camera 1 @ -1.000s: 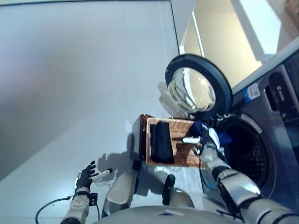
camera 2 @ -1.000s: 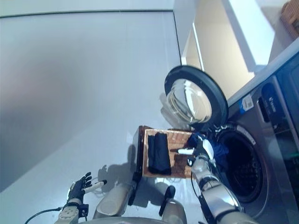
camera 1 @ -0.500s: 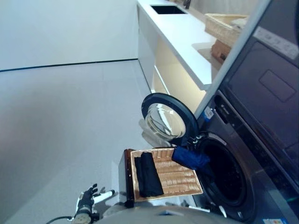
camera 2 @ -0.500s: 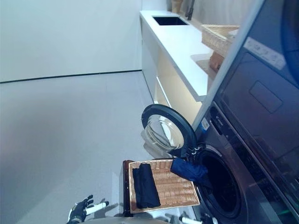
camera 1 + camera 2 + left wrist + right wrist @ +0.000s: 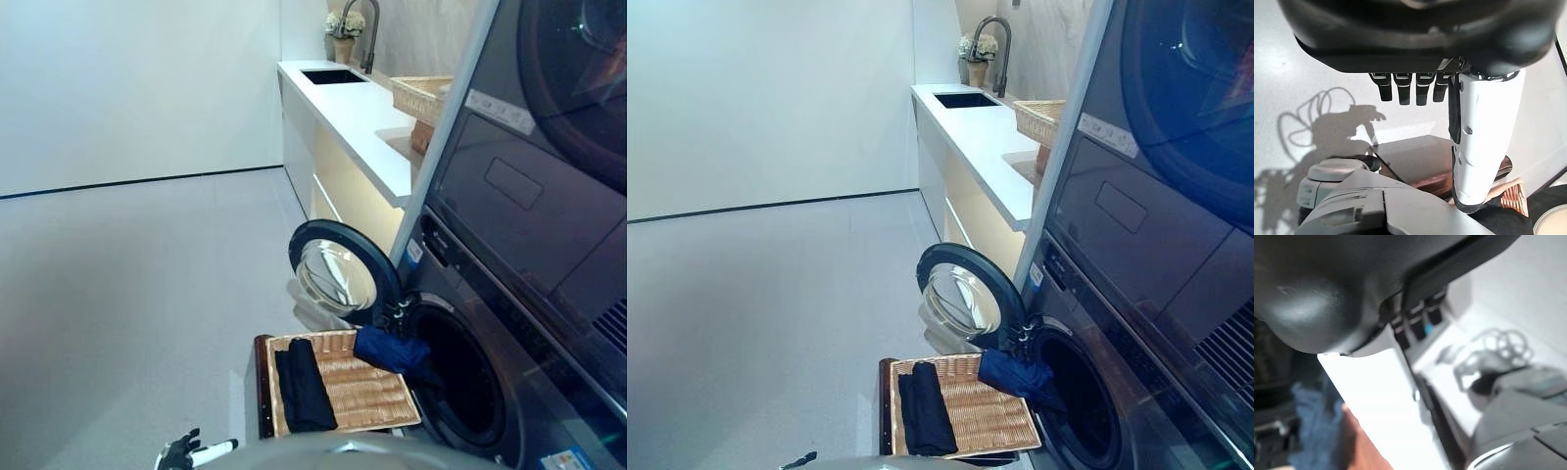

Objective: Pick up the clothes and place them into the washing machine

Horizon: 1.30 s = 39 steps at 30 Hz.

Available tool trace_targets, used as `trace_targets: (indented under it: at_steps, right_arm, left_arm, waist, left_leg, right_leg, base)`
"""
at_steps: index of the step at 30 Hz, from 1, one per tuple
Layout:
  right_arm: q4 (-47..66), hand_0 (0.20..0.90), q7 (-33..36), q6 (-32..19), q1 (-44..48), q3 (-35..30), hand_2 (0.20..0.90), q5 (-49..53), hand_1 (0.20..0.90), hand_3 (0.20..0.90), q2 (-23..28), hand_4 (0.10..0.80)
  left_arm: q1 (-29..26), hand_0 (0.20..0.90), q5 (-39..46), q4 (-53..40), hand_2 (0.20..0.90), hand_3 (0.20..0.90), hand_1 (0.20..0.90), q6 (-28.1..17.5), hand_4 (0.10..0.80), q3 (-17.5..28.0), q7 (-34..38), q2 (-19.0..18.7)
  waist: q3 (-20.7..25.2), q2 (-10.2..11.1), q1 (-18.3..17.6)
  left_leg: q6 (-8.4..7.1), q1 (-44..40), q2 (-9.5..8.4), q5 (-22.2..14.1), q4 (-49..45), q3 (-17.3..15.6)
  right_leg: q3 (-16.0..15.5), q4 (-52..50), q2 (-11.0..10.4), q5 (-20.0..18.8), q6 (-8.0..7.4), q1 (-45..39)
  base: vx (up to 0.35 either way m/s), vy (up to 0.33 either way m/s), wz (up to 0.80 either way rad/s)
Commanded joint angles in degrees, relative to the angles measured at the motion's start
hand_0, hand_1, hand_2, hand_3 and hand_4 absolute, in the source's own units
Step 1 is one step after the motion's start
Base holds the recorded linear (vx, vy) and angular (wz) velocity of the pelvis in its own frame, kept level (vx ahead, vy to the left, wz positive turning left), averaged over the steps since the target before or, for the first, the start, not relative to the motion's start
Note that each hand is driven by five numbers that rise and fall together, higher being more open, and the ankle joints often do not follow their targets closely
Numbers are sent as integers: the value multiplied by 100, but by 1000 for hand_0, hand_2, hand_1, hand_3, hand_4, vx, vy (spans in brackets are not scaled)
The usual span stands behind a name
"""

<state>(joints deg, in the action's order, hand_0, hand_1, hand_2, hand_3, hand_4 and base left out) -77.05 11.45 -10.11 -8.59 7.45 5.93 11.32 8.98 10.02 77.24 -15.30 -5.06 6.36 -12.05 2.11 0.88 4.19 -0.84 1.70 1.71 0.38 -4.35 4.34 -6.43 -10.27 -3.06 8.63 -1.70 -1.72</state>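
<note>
Both hands empty, fingers relaxed: left hand [image 5: 184, 453] at lower left, right hand [image 5: 1415, 323] only in its wrist view. Blue garment [image 5: 390, 350] drapes the dark front-loading washer's open mouth [image 5: 458, 377]; folded black garment [image 5: 303, 385] in the woven wicker basket [image 5: 372, 392] likely needs grasping next

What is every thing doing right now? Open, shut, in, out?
Washing machine door: open.
Blue garment: draped over the drum's edge, half in, half on the basket.
Black garment: folded, lying in the basket.
Wicker basket: on a raised stand before the washing machine.
Left hand: open, holding nothing.
Right hand: open, holding nothing.
</note>
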Motion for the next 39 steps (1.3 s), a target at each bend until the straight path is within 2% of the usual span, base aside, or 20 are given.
trace_targets:
  at_steps: [1, 4, 5, 7, 8, 11, 14, 15, 16, 17, 18, 19, 20, 21, 22, 24, 25, 29, 34, 39]
  right_arm:
    - [271, 900, 172, -220, 391, 13, 900, -124, 900, 900, 81, 800]
    - [226, 900, 220, -182, 446, 16, 900, -148, 900, 900, 137, 800]
    - [179, 900, 269, -160, 530, 17, 900, -150, 900, 900, 153, 800]
    - [203, 900, 301, -150, 607, 49, 900, -120, 900, 900, 144, 800]
    - [205, 900, 301, -135, 634, 48, 900, -118, 900, 900, 167, 800]
    - [187, 900, 351, -114, 766, 95, 900, -154, 900, 900, 112, 800]
    - [195, 900, 331, -113, 792, 53, 900, -125, 900, 900, 47, 800]
    - [186, 900, 316, -111, 812, 53, 900, -143, 900, 900, 20, 800]
    - [208, 900, 317, -98, 859, 74, 900, -162, 900, 900, 17, 800]
    - [232, 900, 318, -81, 912, 75, 900, -149, 900, 900, 32, 800]
    - [272, 900, 321, -88, 965, 85, 900, -123, 900, 900, 44, 800]
    - [322, 900, 364, -92, 1058, 35, 900, -85, 900, 900, 109, 800]
    - [341, 900, 396, -82, 1086, 4, 900, -87, 900, 900, 132, 800]
    - [341, 900, 396, -82, 1086, 4, 900, -87, 900, 900, 132, 800]
    - [438, 900, 444, -68, 1148, -43, 900, -159, 900, 900, 228, 800]
    - [576, 900, 470, -41, 1237, 7, 900, -290, 900, 900, 320, 800]
    - [573, 900, 496, -9, 1274, 61, 900, -372, 900, 900, 348, 800]
    - [883, 900, 503, 13, 1318, 236, 900, -601, 900, 900, 449, 800]
    - [1069, 900, 528, 46, 1402, 504, 900, -1137, 900, 900, 608, 800]
    - [1151, 900, 638, 59, 1837, 737, 900, -1406, 900, 900, 852, 800]
  left_arm:
    - [-395, 900, 162, 19, 900, 900, 900, -167, 800, 143, 84, -4]
    - [-390, 900, 173, 7, 900, 900, 900, -162, 800, 119, 57, 63]
    - [-375, 900, 153, 25, 900, 900, 900, -134, 800, 110, 48, 93]
    - [-397, 900, 86, 57, 900, 900, 900, -66, 800, 108, 74, 61]
    - [-369, 900, 79, 42, 900, 900, 900, -57, 800, 119, 96, 58]
    - [-302, 900, 46, 26, 900, 900, 900, -55, 800, 132, 162, 39]
    - [-335, 900, 29, 14, 900, 900, 900, -30, 800, 151, 157, -20]
    - [-381, 900, 15, 1, 900, 900, 900, -28, 800, 165, 159, -58]
    - [-430, 900, 27, -66, 900, 900, 900, -28, 800, 184, 170, -116]
    - [-491, 900, 38, -123, 900, 900, 900, -30, 800, 184, 179, -145]
    - [-589, 900, 76, -195, 900, 900, 900, -39, 800, 162, 186, -194]
    - [-686, 900, 140, -287, 900, 900, 900, -84, 800, 98, 212, -236]
    - [-693, 900, 169, -317, 900, 900, 900, -100, 800, 61, 242, -231]
    - [-693, 900, 169, -317, 900, 900, 900, -100, 800, 62, 242, -231]
    - [-719, 900, 283, -376, 900, 900, 900, -181, 800, -42, 307, -209]
    - [-751, 900, 303, -400, 900, 900, 900, -224, 800, -128, 378, -193]
    - [-772, 900, 342, -383, 900, 900, 900, -230, 800, -117, 379, -205]
    - [-589, 900, 318, -310, 900, 900, 900, -203, 800, -143, 407, -91]
    - [-431, 900, 73, -153, 900, 900, 900, -114, 800, -149, 307, -70]
    - [-528, 900, 74, -277, 900, 900, 900, -144, 800, -250, 340, -120]
  waist:
    - [-415, 199, 198]
    - [-476, 186, 256]
    - [-475, 166, 286]
    - [-455, 61, 276]
    - [-435, 9, 309]
    - [-336, 67, 345]
    - [-255, 127, 343]
    - [-269, 119, 329]
    - [-366, 117, 266]
    - [-477, 67, 203]
    - [-604, -2, 117]
    - [-666, -80, 28]
    - [-642, -58, 21]
    - [-645, -57, 18]
    - [-554, -80, 76]
    - [-526, 98, 47]
    - [-525, 126, 4]
    - [-348, 274, 121]
    - [-241, 344, 223]
    - [-433, 370, 265]
  left_leg:
    - [-204, 852, 64, 515, -1547, -149]
    - [-133, 1126, -84, 621, -1670, -310]
    - [-54, 1390, -196, 607, -1285, -685]
    - [-7, 1441, -155, 826, -626, -1324]
    - [26, 1309, -155, 813, -372, -1328]
    - [145, 1122, -355, 690, -296, -1016]
    - [288, 799, -375, 523, -120, -1073]
    - [366, 658, -388, 434, -68, -1035]
    - [460, 549, -380, 365, -77, -991]
    - [521, 461, -354, 331, -75, -950]
    - [551, 416, -306, 333, -96, -904]
    - [564, 427, -295, 375, -89, -709]
    - [544, 414, -342, 367, -55, -636]
    - [544, 411, -344, 367, -54, -633]
    - [432, 339, -301, 313, 95, -511]
    - [276, 237, -448, 225, 218, -384]
    - [243, 153, -432, 214, 309, -279]
    - [154, 97, -340, 185, 423, -345]
    - [58, 15, -228, 199, 575, -179]
    - [20, 251, -179, 242, 508, -86]
  right_leg:
    - [-86, 686, 155, -779, 142, -125]
    - [-183, 706, 136, -733, 167, -170]
    - [-223, 728, 161, -688, 154, -223]
    - [-236, 683, 339, -588, 151, -293]
    - [-227, 617, 396, -516, 147, -304]
    - [-231, 382, 422, -273, 141, -318]
    - [-291, -247, 349, -206, 22, -216]
    - [-308, -784, 271, -316, -122, -16]
    - [-228, -1585, 182, -765, -358, 372]
    - [-124, -2094, 154, -1024, -495, 615]
    - [-9, -2530, 196, -1107, -500, 892]
    - [203, -2836, 274, -1071, -386, 1234]
    - [224, -2511, 148, -975, -332, 1174]
    - [221, -2511, 146, -974, -332, 1170]
    - [169, -1685, -290, -796, -261, 1148]
    - [12, -169, -657, -1059, -326, 1050]
    - [185, 92, -663, -1190, -399, 934]
    - [80, 553, -609, -1323, -486, 676]
    - [-154, 753, -496, -1247, -469, 431]
    - [-290, 653, -485, -1211, -447, 617]
  base:
    - [-89, -131, 38]
    - [24, -46, 45]
    - [146, 2, 24]
    - [177, 17, 42]
    - [152, 55, 44]
    - [139, 66, -5]
    - [106, 50, -18]
    - [62, 100, -5]
    - [-9, 103, -11]
    - [-64, 97, 1]
    - [-43, 56, 7]
    - [21, -4, 20]
    - [53, -27, 14]
    - [114, -104, 23]
    - [124, -156, 21]
    - [162, -208, 10]
    - [161, -197, 8]
    - [120, -117, 31]
    - [83, -84, 23]
    - [-54, -41, 14]
